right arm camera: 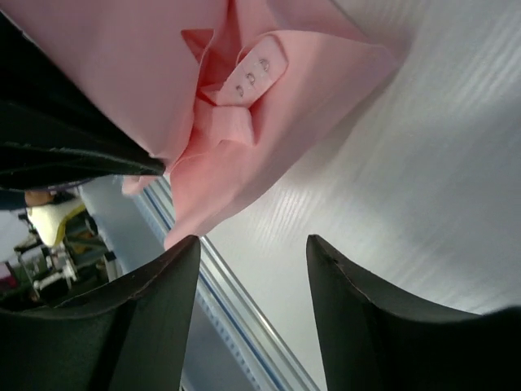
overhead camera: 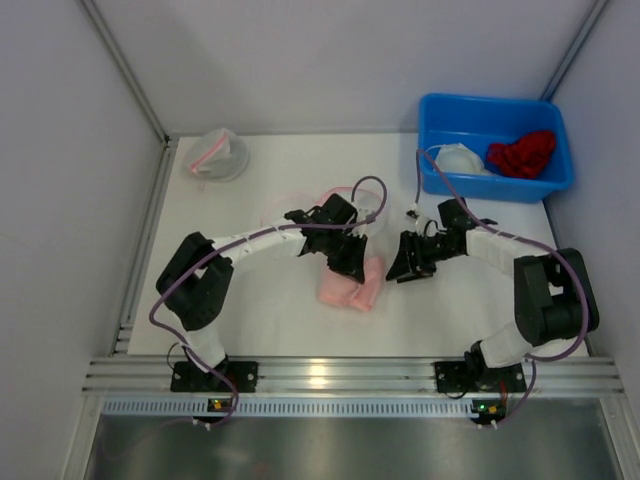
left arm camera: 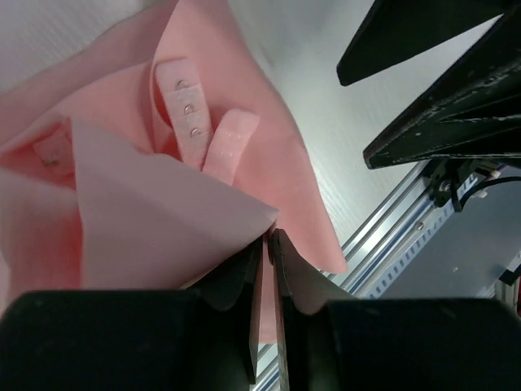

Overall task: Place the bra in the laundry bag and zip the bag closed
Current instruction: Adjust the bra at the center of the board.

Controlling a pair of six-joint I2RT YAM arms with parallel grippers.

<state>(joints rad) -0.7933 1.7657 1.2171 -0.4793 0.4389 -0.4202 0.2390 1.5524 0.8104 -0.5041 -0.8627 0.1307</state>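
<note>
The pink bra lies crumpled at the table's middle, its hook-and-eye band showing in the left wrist view. My left gripper is above it, shut on a fold of the pink fabric. My right gripper stands open just right of the bra. Nothing is between its fingers, and the bra lies ahead of its fingertips. A translucent laundry bag with pink trim sits at the far left corner, away from both grippers.
A blue bin at the back right holds a red garment and a white one. A second translucent laundry bag with pink trim lies partly under the left gripper. Grey walls close in the table, and a metal rail runs along its near edge.
</note>
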